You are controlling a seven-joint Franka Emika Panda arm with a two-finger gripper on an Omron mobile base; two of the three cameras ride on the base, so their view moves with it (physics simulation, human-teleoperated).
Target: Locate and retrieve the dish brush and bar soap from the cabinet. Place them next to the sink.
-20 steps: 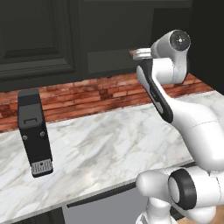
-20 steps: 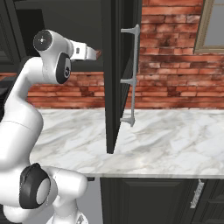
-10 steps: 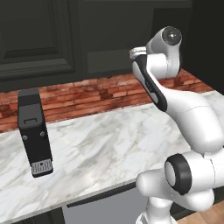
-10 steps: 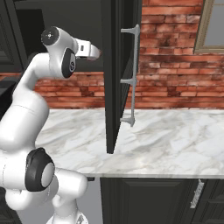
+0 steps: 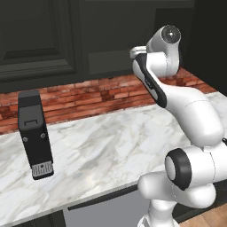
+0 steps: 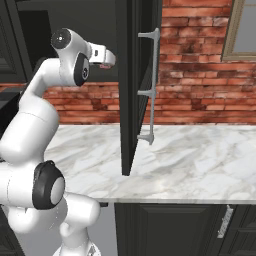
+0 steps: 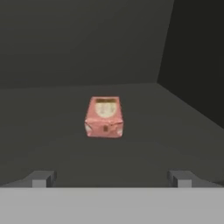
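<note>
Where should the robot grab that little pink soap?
Probably across the bar soap's two side faces, coming straight in from the front. It sits flat on the cabinet shelf, centred between the open tool's fingertips, with bare shelf either side.

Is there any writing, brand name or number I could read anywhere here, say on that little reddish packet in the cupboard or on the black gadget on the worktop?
No text can be read in these pictures.
bar soap: a pale patch with a smudged mark on its top face, too blurred to read.
black device on the marble counter: small pale dots and a grille, no legible label.
cabinet door and brick wall: no signs.
</note>
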